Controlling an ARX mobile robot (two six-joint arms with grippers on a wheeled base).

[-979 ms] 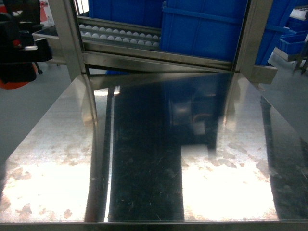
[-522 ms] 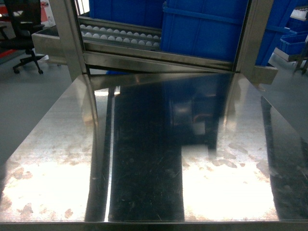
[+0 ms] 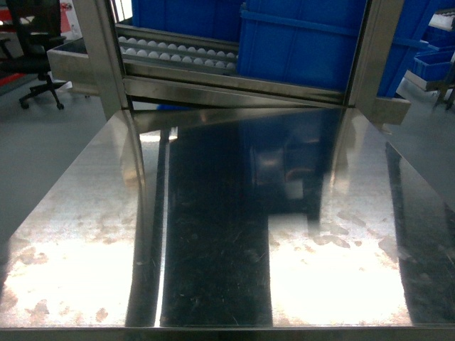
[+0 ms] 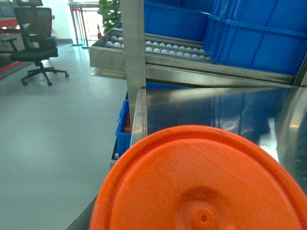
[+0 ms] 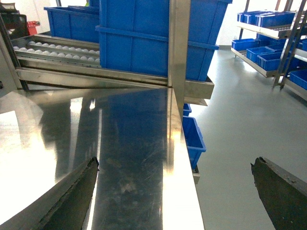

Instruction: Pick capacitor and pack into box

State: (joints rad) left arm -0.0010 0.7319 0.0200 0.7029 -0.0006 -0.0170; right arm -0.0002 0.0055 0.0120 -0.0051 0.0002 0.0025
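- Lowest in the right wrist view, two dark, rough-edged fingertips [image 5: 72, 201] of the right gripper [image 5: 175, 196] rise from the lower left and lower right corners, set wide apart with nothing between them; one is over the table, the other over the floor beyond the table's edge.
- In the left wrist view a large orange round disc [image 4: 201, 182] fills the lower half of the frame, out of focus and very close to the lens. No fingers of the left gripper show, so I cannot tell whether they are apart or together.
- The steel table [image 3: 92, 234] takes up most of the head view, its top shiny, scratched and blotched with pale stains in the lower left and lower right, with dark reflections down the middle.
- Neither gripper appears in the head view.
- At the table's far edge two upright steel posts [image 3: 103, 57] stand at upper left and upper right, joined by a sloping steel rail.
- Behind the rail, a roller track [image 3: 178, 51] with rows of white rollers runs across the upper left.
- Large blue bins [image 3: 306, 42] sit behind the rail at top centre and right; smaller blue bins [image 5: 271, 19] rest on shelving at the upper right of the right wrist view.
- A black office chair [image 3: 35, 42] stands on the grey floor at far upper left.
- The orange disc is most likely the capacitor; I cannot tell whether one of the blue bins is the box.
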